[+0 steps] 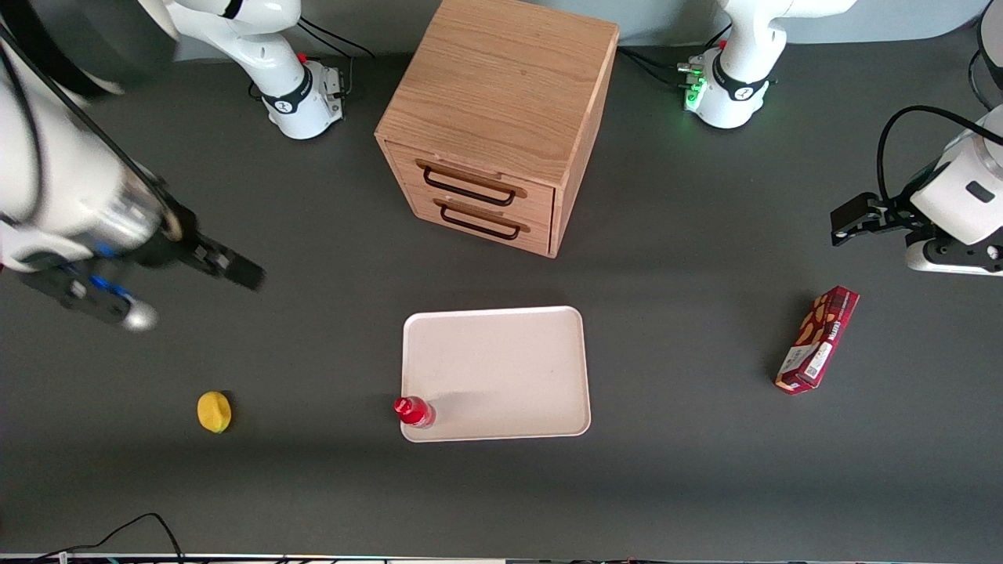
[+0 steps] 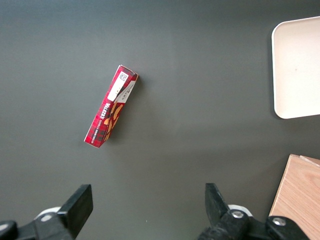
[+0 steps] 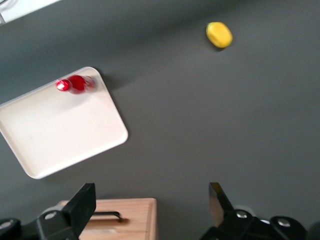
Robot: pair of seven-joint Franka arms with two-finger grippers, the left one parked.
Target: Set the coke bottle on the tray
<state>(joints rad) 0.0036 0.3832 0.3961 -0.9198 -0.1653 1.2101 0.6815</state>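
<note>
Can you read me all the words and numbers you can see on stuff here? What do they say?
Snack box: white brand lettering on red, "WALKERS", and a white sticker with small print, too small to read.
Coke bottle, standing on a corner of the tray: no writing can be made out.
Lemon and wooden drawer cabinet: no text on them.
Gripper, open, raised over the table toward the working arm's end: no readable markings.

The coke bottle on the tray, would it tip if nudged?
Probably. The bottle stands upright at a corner of the tray, narrow for its height. Tipped, its round body could roll. The open pincer is well away from it.
</note>
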